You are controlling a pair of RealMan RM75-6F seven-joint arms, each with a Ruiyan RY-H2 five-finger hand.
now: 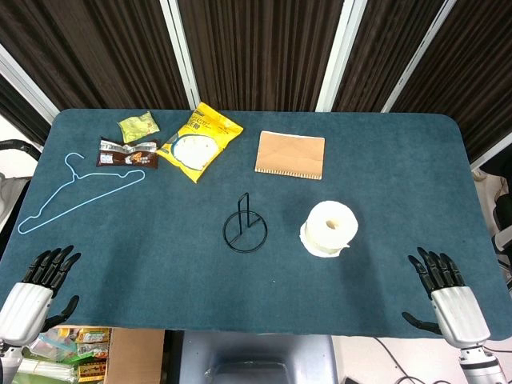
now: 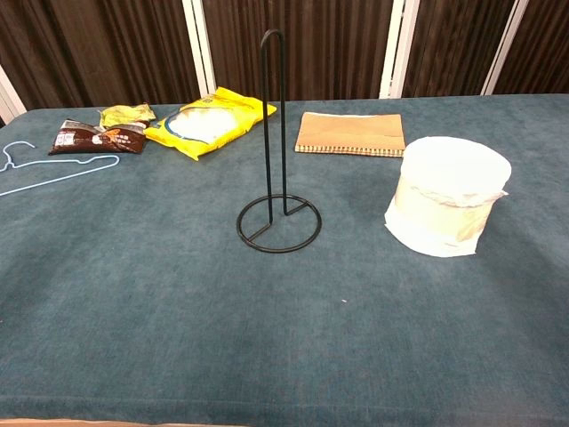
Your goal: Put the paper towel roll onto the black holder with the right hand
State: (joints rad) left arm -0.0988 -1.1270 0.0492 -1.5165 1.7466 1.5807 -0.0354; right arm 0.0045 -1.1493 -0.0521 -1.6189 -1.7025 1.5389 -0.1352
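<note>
From the head view we see both our hands hovering above the near edge of the table (image 1: 400,160): the left hand (image 1: 36,292) at the near left corner, the right hand (image 1: 446,296) at the near right, each with fingers spread and holding nothing. The chest view shows neither hand.

The paper towel roll (image 1: 330,228) stands on end, just right of the black holder (image 1: 244,226) and apart from it. From above we look down into its core; the chest view instead shows its side and a loose sheet at its base.

The chest view shows the holder's tall upright loop rising from a ring base. Further back lie a brown notebook (image 1: 290,154), a yellow bag (image 1: 198,140), a brown wrapper (image 1: 126,154), a small green packet (image 1: 138,126) and a blue hanger (image 1: 76,192).
</note>
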